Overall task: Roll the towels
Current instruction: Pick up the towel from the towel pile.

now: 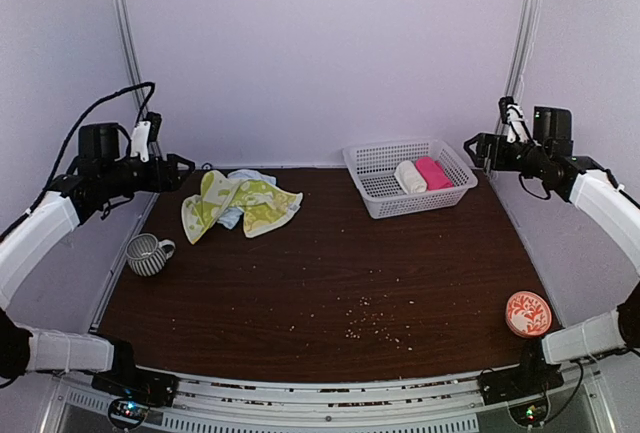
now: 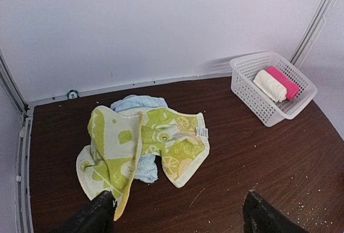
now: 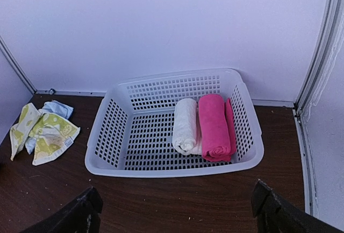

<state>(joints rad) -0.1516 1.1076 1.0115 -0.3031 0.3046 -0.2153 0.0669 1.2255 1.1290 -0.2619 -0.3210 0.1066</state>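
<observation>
The pale blue towel (image 2: 137, 104) is mostly hidden under the crumpled yellow-green towel (image 2: 161, 147), far left on the table (image 2: 242, 157). The left fingers (image 2: 99, 214) and right fingers (image 3: 271, 211) stand wide, holding nothing. A basket (image 3: 107, 136) sits far right.

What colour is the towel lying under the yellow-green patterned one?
Pale blue; that towel shows best in the left wrist view.

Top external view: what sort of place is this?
Probably a robot test cell: a dark wooden table closed in by plain pale walls and metal frame posts, with household props like the white plastic basket.
</observation>
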